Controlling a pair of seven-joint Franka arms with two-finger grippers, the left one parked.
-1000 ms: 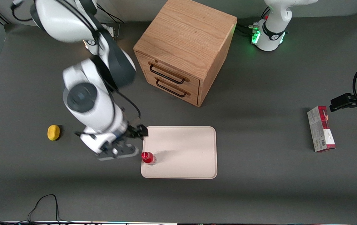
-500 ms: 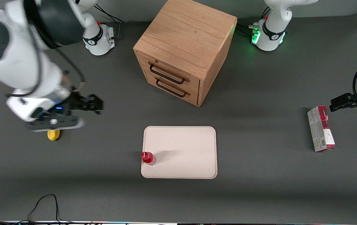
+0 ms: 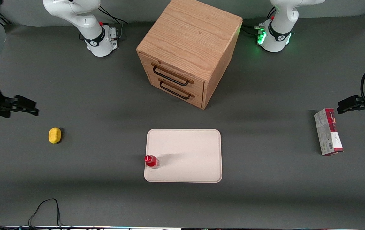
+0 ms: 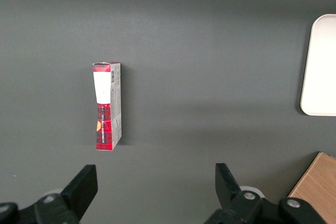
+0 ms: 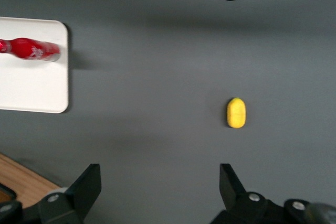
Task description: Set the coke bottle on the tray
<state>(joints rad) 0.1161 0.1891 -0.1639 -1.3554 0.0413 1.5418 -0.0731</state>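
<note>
At the working arm's end of the table, high above it, the gripper (image 5: 157, 195) hangs with fingers spread and empty — a lemon (image 3: 54, 135) below it. The bottle (image 3: 151, 161) stands upright well apart toward the table's middle, on the tray (image 3: 188, 150) at its near corner — seemingly placed.

Coke bottle (image 3: 151, 161) upright on tray (image 3: 188, 150) edge; gripper (image 3: 26, 108) well apart.
</note>
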